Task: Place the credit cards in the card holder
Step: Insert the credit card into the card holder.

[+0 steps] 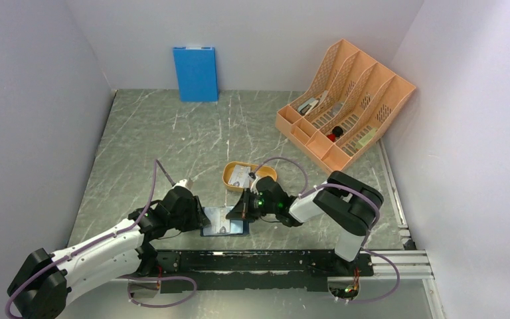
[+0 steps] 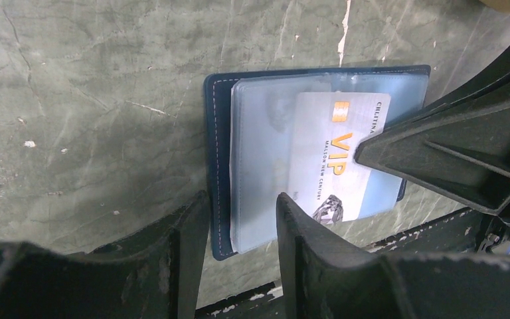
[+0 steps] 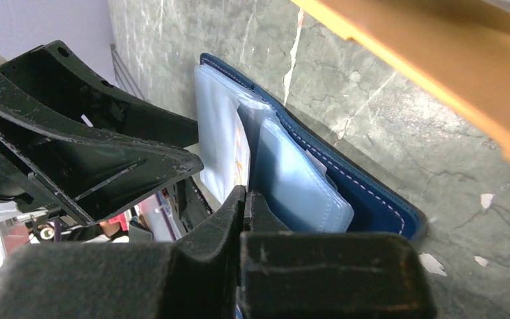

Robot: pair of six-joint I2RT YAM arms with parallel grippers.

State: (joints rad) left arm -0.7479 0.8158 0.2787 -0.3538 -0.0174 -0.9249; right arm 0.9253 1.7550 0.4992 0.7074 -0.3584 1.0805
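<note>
The card holder [image 2: 218, 166] lies open on the marble table near the front edge, a navy wallet with pale clear pockets [image 2: 262, 153]. A silver credit card [image 2: 335, 156] printed "VIP" lies half into a pocket. My right gripper [image 3: 246, 193] is shut on that card's right edge, the card [image 3: 242, 156] showing as a thin strip ahead of its tips. My left gripper [image 2: 239, 206] is open and straddles the wallet's near left corner, one finger [image 2: 299, 232] on the clear pocket and the other beside the wallet's edge. From above, both grippers meet at the wallet [image 1: 224, 222].
A shallow orange oval tray [image 1: 229, 174] holding more cards sits just behind the wallet. An orange file organizer [image 1: 345, 100] stands at the back right. A blue flat panel [image 1: 196, 73] leans on the back wall. The black rail [image 1: 265, 260] runs along the near edge.
</note>
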